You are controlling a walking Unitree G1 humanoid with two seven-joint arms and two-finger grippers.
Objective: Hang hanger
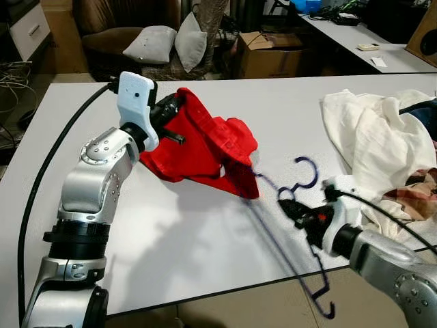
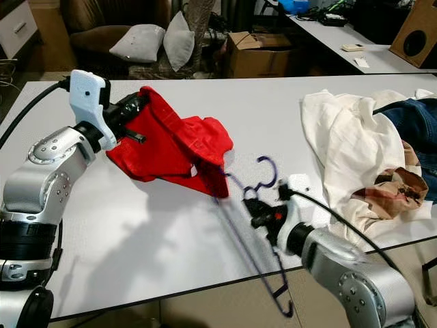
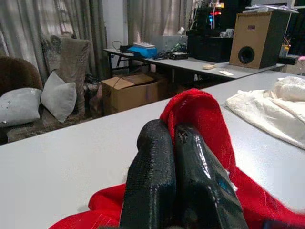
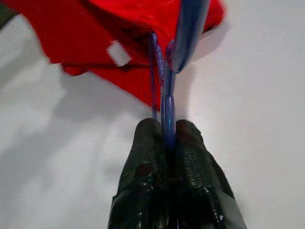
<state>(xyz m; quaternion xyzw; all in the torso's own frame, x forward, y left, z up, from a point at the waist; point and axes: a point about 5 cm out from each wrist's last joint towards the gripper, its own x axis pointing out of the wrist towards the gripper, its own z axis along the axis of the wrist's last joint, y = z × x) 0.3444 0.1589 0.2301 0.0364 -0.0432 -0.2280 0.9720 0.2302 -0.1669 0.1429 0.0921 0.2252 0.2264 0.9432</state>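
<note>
Hanger (image 1: 300, 225): thin blue wire, hook up, clamped in my right gripper (image 4: 167, 138) at near right, one end inside red garment (image 1: 205, 147). My left gripper (image 3: 174, 157), fingers together, pinches that garment at left. White table (image 1: 273, 102); cream cloth (image 1: 369, 137) heaped right; cardboard box (image 1: 270, 55) and cushions (image 1: 171, 42) beyond

The blue hanger (image 1: 300, 225) is motion-blurred, one end hidden inside the red garment (image 1: 205, 147).

Red garment (image 1: 205, 147), blue hanger (image 1: 300, 205), white table (image 1: 273, 109).
</note>
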